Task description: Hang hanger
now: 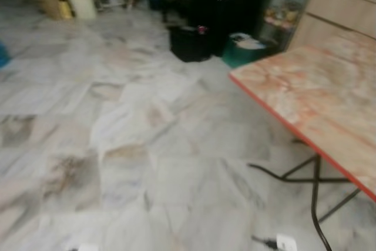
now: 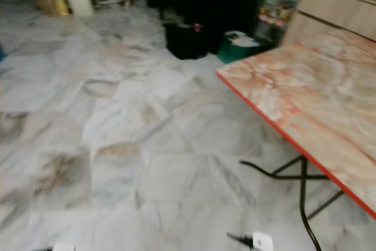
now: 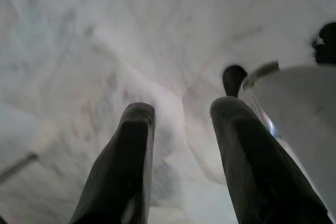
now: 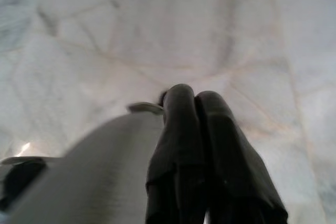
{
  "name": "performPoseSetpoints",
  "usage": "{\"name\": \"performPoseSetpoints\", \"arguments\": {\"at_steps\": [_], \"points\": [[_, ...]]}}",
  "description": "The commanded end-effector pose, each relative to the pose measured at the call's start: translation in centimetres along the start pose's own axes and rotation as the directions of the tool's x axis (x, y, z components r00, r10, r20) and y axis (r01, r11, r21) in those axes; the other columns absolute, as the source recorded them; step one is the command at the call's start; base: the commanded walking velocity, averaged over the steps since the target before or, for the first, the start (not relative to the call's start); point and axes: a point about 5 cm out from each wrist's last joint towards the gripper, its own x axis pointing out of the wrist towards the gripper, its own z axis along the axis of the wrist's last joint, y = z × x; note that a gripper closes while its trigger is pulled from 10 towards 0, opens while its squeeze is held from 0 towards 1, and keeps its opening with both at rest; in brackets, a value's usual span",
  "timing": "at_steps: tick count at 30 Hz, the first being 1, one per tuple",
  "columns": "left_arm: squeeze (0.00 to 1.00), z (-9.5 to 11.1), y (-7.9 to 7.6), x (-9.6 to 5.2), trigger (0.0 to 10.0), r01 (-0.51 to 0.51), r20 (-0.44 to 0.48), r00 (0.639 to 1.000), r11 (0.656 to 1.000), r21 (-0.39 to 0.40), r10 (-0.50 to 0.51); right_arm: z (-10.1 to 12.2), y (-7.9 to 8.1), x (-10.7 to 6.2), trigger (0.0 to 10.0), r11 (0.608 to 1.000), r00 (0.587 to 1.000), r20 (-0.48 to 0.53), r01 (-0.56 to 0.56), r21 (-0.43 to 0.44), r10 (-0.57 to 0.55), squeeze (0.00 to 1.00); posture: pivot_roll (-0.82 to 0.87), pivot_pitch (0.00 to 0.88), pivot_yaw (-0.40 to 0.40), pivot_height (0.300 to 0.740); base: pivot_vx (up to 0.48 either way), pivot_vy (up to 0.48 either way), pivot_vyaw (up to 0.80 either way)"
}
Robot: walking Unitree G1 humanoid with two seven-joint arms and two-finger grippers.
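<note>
Two risks stand out: with the left gripper (image 3: 178, 124) fingers spread on nothing, the right gripper (image 4: 195, 103) fingers pressed together empty, and no hanger visible, walking on blurred could snag the table legs or clip the surface (image 1: 305, 95).

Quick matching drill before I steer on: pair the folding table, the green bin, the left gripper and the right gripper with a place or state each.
Things:
1. folding table
2. green bin
3. left gripper
4. right gripper

Place or state:
A. fingers pressed together
B. on the robot's right, red-edged top
C. fingers apart, nothing between them
D. on the floor by the dark furniture

Pairs: 1-B, 2-D, 3-C, 4-A
</note>
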Motion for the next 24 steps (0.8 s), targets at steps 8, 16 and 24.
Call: {"name": "performPoseSetpoints", "arguments": {"at_steps": [8, 16, 24], "points": [[0.00, 0.5, -0.6, 0.2, 10.0, 0.010, -0.003, 1.000, 0.999, 0.039, -0.010, 0.0, -0.1, 0.0, 10.0, 1.000, 1.000, -0.007, 0.009, -0.007, -0.009, 0.00, -0.07, 0.000, 0.027, 0.740, 0.000, -0.154, -0.76], [0.00, 1.5, -0.4, 0.3, 10.0, 0.006, 0.010, 1.000, 0.999, 0.052, -0.007, -0.1, 0.0, 0.0, 10.0, 1.000, 1.000, -0.014, 0.006, -0.010, -0.006, 0.00, -0.06, 0.000, 0.025, 0.740, 0.000, -0.113, -0.76], [0.00, 3.0, 1.5, 0.2, 10.0, -0.021, 0.024, 1.000, 0.999, 0.050, 0.020, -0.3, -0.2, -0.1, 10.0, 1.000, 1.000, -0.018, 0.007, -0.014, -0.007, 0.00, -0.06, 0.000, 0.024, 0.740, 0.000, -0.254, -0.76]]}}
